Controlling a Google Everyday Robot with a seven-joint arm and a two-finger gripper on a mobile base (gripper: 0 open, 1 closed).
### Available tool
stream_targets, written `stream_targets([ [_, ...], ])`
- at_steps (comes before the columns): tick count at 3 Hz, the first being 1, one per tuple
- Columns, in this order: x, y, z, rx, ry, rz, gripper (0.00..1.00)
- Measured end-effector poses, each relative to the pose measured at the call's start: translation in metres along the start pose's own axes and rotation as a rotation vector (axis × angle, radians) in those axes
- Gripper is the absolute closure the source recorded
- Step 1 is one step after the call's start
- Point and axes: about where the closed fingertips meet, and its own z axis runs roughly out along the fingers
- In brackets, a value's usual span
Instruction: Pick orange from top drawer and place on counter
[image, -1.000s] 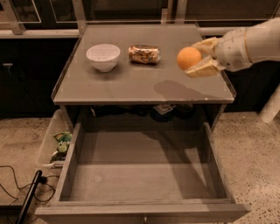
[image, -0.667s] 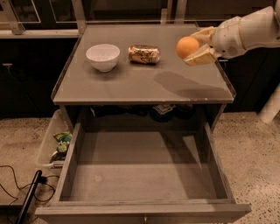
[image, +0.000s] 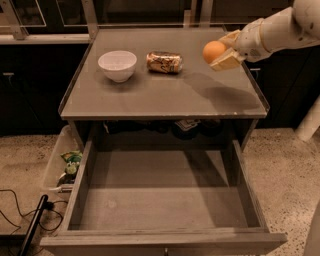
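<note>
Your gripper is holding the orange pinched between its two pale fingers, and over the last second it has moved the fruit further back over the counter at about the same height, and it is still moving. The orange now hangs in the air above the right rear part of the counter, not touching it, with its shadow on the grey surface below and slightly in front. That means the pick is done: the fruit is out of the top drawer, which stands pulled open underneath, and only the setting down is left. You have good room for it, because the bowl and the can sit to the left, well apart from the shadow, and the whole right half is bare. Watch the right edge, though; it is near, and a round fruit released there would probably roll off, so lower it a bit inward before you let go.
</note>
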Motion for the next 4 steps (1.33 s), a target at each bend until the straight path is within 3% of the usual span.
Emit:
stream_targets([
  [1,0.023,0.010,0.025,-0.026,0.082,0.035,1.00],
  [2,0.035,0.024,0.044,-0.066,0.123,0.052,1.00],
  [4,0.035,0.024,0.045,-0.067,0.123,0.053,0.59],
])
